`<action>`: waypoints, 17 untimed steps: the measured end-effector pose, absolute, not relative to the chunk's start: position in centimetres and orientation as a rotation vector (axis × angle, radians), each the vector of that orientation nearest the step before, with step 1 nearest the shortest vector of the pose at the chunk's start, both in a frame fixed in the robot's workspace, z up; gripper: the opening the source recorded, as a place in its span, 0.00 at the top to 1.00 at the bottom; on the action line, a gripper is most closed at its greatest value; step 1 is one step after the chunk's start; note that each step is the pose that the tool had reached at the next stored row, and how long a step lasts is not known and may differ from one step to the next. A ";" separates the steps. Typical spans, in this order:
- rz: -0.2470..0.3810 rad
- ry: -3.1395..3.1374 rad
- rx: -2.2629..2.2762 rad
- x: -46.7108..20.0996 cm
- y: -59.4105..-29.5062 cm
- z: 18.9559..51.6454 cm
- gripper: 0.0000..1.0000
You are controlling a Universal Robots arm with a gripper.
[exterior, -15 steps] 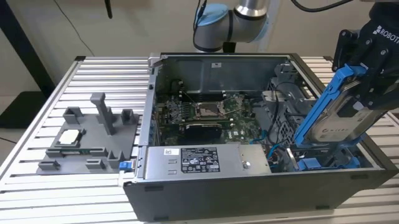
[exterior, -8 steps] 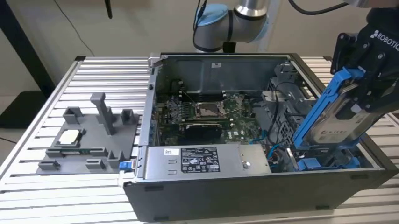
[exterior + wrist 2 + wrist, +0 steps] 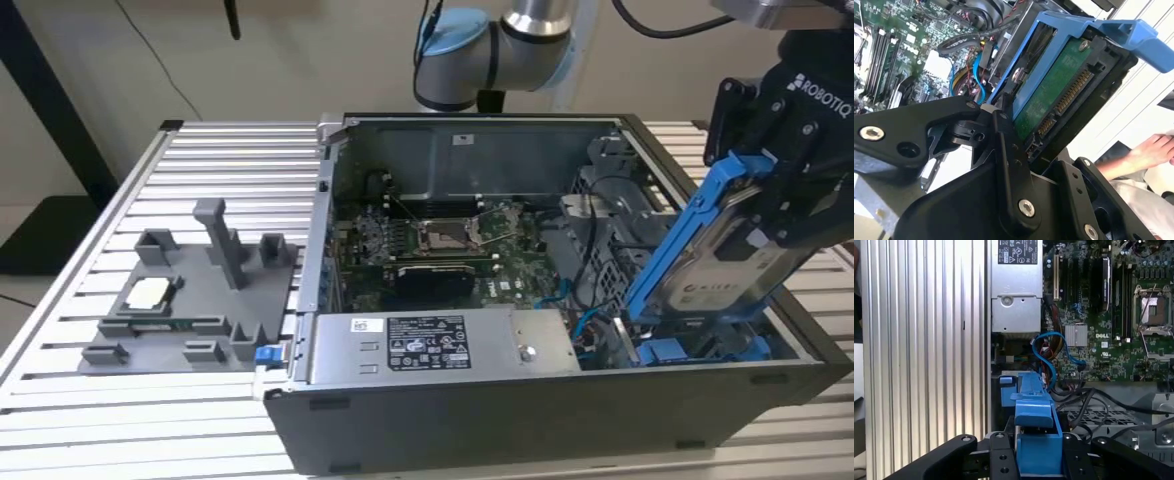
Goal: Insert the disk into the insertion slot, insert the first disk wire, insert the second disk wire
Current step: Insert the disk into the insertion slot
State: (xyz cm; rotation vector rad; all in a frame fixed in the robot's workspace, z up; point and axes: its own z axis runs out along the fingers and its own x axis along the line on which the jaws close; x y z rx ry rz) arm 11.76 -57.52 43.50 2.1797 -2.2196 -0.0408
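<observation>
A ribbed aluminium table (image 3: 227, 160) carries an open computer case (image 3: 534, 420) and a grey fixture tray (image 3: 200, 290).

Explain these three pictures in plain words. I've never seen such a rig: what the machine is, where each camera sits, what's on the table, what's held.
The machine is a robot arm ending in a black gripper. The exterior view comes from a camera off the arm, looking down on a slatted metal table. On it stand an open computer case and, to the exterior view's left, a grey plastic fixture. The two wrist views come from cameras riding on the arm, looking past the gripper into the case. The gripper is shut on the disk, a hard drive in a blue frame, held tilted with its lower end near the insertion slot. It is not yet seated.
</observation>
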 end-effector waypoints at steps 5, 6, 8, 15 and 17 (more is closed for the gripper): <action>-0.041 -2.220 2.180 11.8 -57.5 43.0 0.67; -0.041 -2.219 2.180 11.8 -57.5 42.9 0.67; -0.041 -2.219 2.181 11.9 -57.4 42.7 0.67; -0.040 -2.208 2.191 12.4 -57.0 42.1 0.67; -0.040 -2.203 2.197 12.5 -57.0 41.9 0.67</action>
